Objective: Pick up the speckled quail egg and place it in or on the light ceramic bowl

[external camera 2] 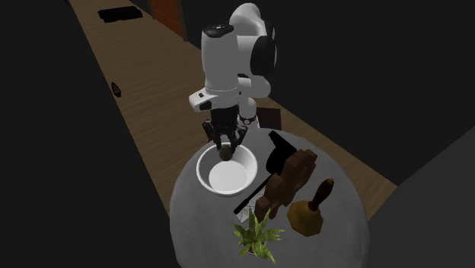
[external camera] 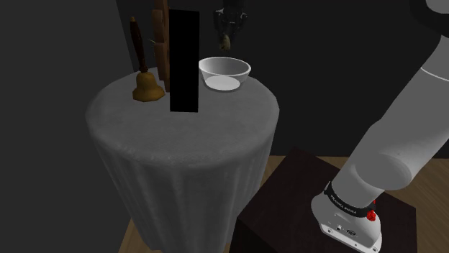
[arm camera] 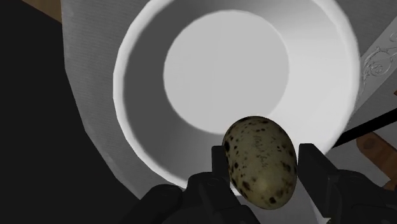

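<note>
setting: a dim room with dark walls and a wooden floor, where a round table (external camera: 180, 136) draped in grey cloth stands in front of the arm.
bystanders: a brass hand bell (external camera: 146, 85) and a flat black slab (external camera: 184, 61), both near the bowl but apart from it.
target: white bowl (arm camera: 143, 76), upright and empty on the cloth.
object: speckled egg (arm camera: 259, 162), off the table, in the air above the bowl.
key relation: the egg hangs over the bowl's inner wall near the arm-side rim, not over the flat centre.
long axis: roughly along the fingers.
hand: gripper (external camera 2: 226, 150) pointing down, fingers narrowed onto the egg's two sides, clasping it.
judgement: carry nearly complete; a lower, more central release looks safer, since a drop near the rim could roll out.
</note>
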You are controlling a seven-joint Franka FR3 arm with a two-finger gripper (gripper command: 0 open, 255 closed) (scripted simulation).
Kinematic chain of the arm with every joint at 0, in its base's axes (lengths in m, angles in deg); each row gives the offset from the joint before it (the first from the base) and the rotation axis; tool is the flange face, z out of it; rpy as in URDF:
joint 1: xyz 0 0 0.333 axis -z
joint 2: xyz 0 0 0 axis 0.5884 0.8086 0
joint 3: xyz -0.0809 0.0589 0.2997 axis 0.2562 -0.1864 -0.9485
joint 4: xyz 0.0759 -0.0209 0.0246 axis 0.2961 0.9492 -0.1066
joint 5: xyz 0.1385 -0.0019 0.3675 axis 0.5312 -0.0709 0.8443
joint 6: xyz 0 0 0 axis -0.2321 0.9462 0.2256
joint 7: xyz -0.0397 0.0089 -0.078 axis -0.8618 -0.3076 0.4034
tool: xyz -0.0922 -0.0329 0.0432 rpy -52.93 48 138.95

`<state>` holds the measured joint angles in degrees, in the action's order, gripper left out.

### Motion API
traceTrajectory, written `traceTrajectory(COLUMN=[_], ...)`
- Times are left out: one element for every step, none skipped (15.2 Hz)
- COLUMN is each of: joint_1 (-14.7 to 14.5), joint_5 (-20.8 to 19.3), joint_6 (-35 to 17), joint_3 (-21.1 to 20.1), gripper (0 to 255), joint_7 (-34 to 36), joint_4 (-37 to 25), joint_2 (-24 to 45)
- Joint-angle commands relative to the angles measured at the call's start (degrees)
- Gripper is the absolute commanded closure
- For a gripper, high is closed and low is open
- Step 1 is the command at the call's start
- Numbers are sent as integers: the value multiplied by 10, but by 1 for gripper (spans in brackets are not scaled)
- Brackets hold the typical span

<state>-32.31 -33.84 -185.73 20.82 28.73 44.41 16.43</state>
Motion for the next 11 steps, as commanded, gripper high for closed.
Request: traceTrajectory(joint_1=[0, 0, 0, 0, 0, 0, 0, 0, 0, 0, 0], joint_5=[0, 0, 0, 0, 0, 0, 0, 0, 0, 0, 0], joint_6=[-17, -25, -33, -41, -49, -57, -70, -70, -70, -70, -70], joint_3=[0, 0, 0, 0, 0, 0, 0, 0, 0, 0, 0], gripper=[255, 255, 255, 255, 255, 255, 255, 255, 255, 255, 255], joint_7=[0, -1, -1, -1, -2, -2, -2, -2, -2, -2, -2], joint_4=[22, 32, 41, 50, 59, 68, 82, 82, 82, 82, 82], joint_2=[-5, -7, -8, -9, -10, -11, -12, -12, -12, -12, -12])
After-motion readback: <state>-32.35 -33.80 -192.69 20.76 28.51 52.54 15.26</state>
